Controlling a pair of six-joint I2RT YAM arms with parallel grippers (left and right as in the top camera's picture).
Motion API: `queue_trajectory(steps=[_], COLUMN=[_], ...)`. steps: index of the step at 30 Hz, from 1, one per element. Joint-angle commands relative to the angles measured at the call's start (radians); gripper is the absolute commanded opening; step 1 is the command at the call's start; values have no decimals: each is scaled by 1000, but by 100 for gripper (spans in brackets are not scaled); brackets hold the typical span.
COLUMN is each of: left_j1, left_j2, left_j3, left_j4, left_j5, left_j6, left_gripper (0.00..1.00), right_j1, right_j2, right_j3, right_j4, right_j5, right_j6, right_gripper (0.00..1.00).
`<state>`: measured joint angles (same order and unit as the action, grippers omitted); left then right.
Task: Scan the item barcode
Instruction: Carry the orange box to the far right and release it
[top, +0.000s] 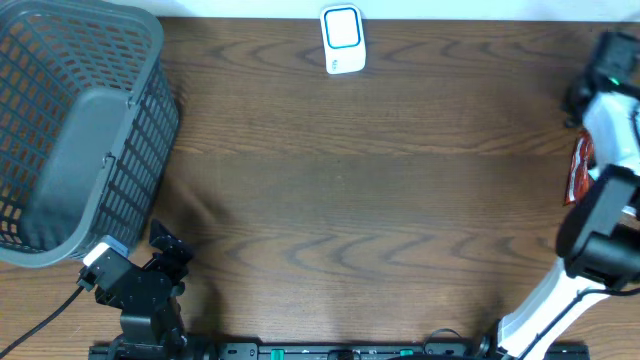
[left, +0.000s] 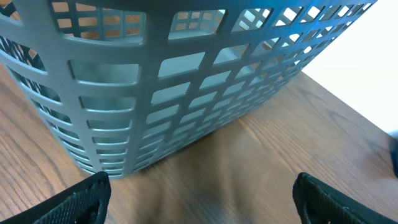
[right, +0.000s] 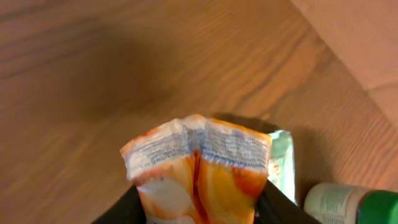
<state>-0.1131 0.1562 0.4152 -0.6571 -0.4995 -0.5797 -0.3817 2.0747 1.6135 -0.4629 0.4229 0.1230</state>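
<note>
- The right end effector (right: 196, 210) is clamped on a crinkled orange-and-white foil packet (right: 199, 165), whose pinched top edge points away from the wrist.
- The packet is at the right edge of the brown wood-grain desk (top: 340, 200), well apart from the white barcode scanner with a blue-rimmed window (top: 342, 40) at the far edge.
- A green-and-white bottle (right: 348, 205) lies near the packet.
- The left end effector (left: 199, 202) has its fingers spread wide, holding nothing, just beside a grey plastic lattice basket (left: 155, 87).
</note>
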Motion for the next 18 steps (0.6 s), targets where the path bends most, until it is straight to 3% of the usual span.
queue_trajectory(steps=[1, 5, 8, 18], left_j1=[-2, -2, -2, -2], left_j2=[-3, -3, -3, -3], left_j3=[3, 3, 3, 3], left_j4=[-1, -1, -1, -1], left_j5=[-5, -5, -5, -5], left_j6=[-2, -2, -2, -2], left_gripper=[93, 93, 93, 93], right_j1=[-64, -133, -161, -160], right_j2=[7, 16, 35, 95], right_j3=[-60, -100, -101, -101], right_j4=[76, 178, 222, 274], right_j5=[-124, -249, -241, -276], right_j6=[68, 68, 67, 122], right_gripper=[36, 36, 41, 40])
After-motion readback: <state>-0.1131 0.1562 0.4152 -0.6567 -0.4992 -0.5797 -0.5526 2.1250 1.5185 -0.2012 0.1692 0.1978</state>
